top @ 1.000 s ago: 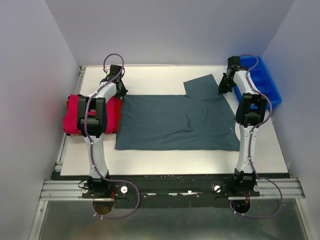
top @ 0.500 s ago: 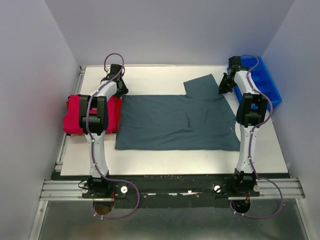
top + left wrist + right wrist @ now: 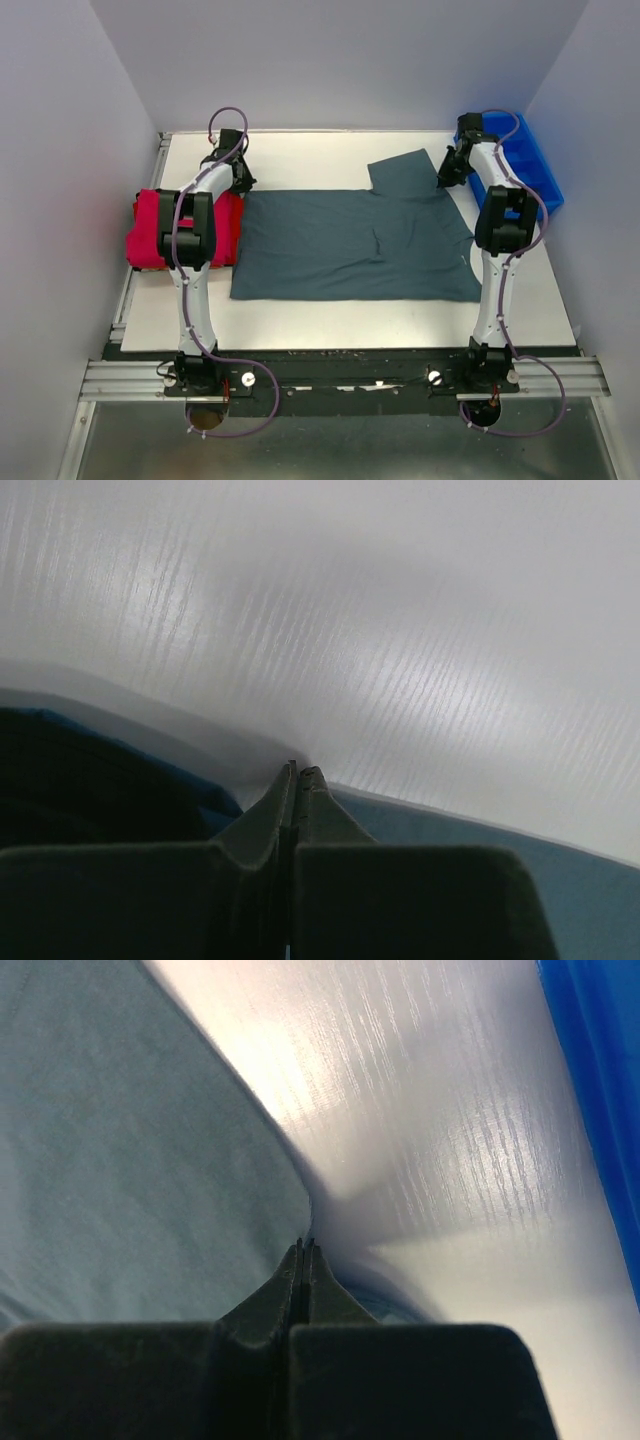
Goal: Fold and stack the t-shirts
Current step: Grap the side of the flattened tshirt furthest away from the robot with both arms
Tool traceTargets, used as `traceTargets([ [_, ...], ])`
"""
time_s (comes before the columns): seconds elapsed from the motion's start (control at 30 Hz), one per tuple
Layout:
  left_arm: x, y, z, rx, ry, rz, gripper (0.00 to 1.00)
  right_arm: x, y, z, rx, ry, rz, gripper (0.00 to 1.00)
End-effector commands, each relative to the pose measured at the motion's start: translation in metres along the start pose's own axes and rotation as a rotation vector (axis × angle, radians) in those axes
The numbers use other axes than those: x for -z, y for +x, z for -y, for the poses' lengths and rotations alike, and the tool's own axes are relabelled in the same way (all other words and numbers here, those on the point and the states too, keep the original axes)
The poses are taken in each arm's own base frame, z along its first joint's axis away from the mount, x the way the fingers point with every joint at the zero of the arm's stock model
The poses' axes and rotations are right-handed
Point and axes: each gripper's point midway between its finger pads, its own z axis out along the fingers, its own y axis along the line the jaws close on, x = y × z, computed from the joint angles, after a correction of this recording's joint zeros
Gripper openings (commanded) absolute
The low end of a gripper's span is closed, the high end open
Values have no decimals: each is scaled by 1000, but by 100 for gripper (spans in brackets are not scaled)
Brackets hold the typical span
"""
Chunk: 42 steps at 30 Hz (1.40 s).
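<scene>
White table: carries all.
Dark slate grey-teal t-shirt: centre, laid flat, near side folded in; rest of fold + stack left to do.
Bright red folded t-shirts: stacked at left edge; done.
Left hand, right hand: jaws closed, each apparently pinching the far edge of the grey shirt.

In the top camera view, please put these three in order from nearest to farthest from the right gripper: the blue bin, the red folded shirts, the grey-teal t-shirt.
1. grey-teal t-shirt: its far right edge lies at the right gripper.
2. blue bin: just right of the gripper, at the table's edge.
3. red folded shirts: far across, at the left edge.
</scene>
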Motion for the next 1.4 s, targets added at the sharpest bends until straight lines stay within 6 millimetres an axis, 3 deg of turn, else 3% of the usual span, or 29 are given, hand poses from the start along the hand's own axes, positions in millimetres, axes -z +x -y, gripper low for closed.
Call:
traceTargets([
  [0.0,25,-9,-1,-20,22,38,0,34,-22,-11,5,-46,79,1],
  [0.17,45,-17,10,-23,79,82,0,50,-24,-14,1,-63,102,1],
  [0.4,52,-16,10,-22,88,100,0,65,-19,-16,-7,-81,107,1],
  [0.73,81,-27,2,-36,70,172,0,84,-8,-9,-21,-69,108,1],
  [1.37,111,-13,-2,-30,117,257,0,126,12,25,-107,-41,157,1],
])
